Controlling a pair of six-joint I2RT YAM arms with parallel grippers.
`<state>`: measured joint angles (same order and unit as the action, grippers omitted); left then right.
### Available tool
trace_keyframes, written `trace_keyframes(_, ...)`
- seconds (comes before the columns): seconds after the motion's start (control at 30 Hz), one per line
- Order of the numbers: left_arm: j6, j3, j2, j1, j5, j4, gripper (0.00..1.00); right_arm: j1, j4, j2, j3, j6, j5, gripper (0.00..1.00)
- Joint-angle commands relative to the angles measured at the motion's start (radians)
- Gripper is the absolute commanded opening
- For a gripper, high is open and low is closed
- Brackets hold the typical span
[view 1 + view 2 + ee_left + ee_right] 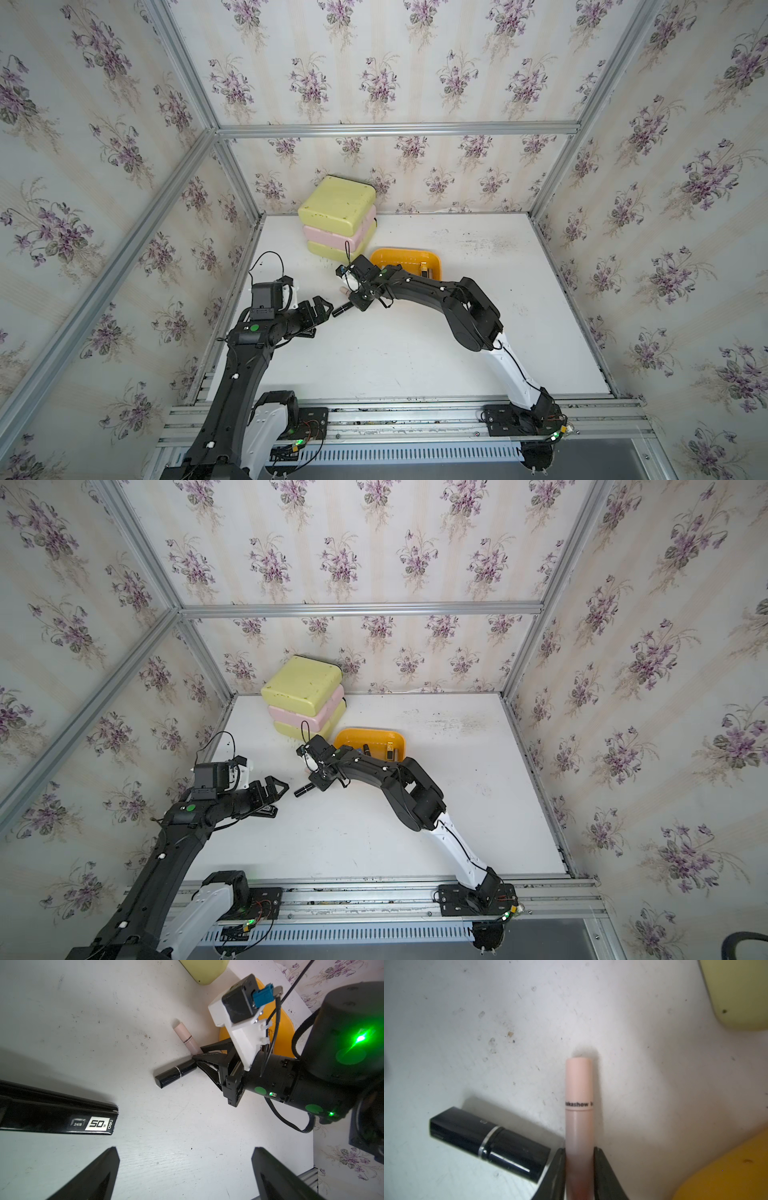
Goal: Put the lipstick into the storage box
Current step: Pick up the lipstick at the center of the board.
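Note:
A pale pink lipstick tube [579,1095] sits between the fingers of my right gripper [579,1150], which is shut on its near end. The tube lies low, on or just above the white table, and pokes out past the wrist in a top view [343,290]. A black lipstick [488,1142] lies on the table right beside it, also seen in both top views [303,789]. The orange-yellow storage box [432,259] stands just behind the right wrist and holds small dark and gold items [390,752]. My left gripper [185,1151] is open and empty, short of the black lipstick.
Stacked pale green and pink lidded boxes [338,216] stand at the back, close to the storage box. A black stapler [58,1113] lies on the table beside the left gripper. Floral walls and a metal frame enclose the table.

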<state>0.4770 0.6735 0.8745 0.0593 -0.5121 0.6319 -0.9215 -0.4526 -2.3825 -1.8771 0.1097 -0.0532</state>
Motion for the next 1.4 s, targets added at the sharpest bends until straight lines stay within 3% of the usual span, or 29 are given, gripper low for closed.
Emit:
trace_keyframes(0.0,-0.014,0.006,0.004,0.002,-0.011,-0.015,1.0,0.006,-0.063,-0.012,0.01,-0.002,-0.013,0.22)
trace_keyframes(0.13,-0.007,0.008,0.01,0.002,-0.019,-0.022,1.0,0.011,-0.056,0.007,0.03,-0.008,-0.016,0.16)
trace_keyframes(0.57,0.003,0.031,-0.016,0.002,-0.081,-0.047,1.0,0.034,0.076,0.19,0.145,-0.095,-0.095,0.14)
trace_keyframes(0.8,0.054,0.023,-0.064,0.002,-0.194,-0.16,1.0,0.081,0.203,0.372,0.295,-0.216,-0.245,0.14)
trace_keyframes(1.0,0.177,-0.02,-0.081,-0.006,-0.369,-0.42,1.0,0.167,0.373,0.551,0.507,-0.369,-0.447,0.14)
trace_keyframes(1.17,0.189,-0.004,-0.043,-0.114,-0.39,-0.577,1.0,0.262,0.541,0.686,0.697,-0.516,-0.644,0.14)
trace_keyframes(1.37,0.172,0.071,0.123,-0.313,-0.273,-0.693,0.99,0.412,0.659,0.843,0.867,-0.629,-0.795,0.14)
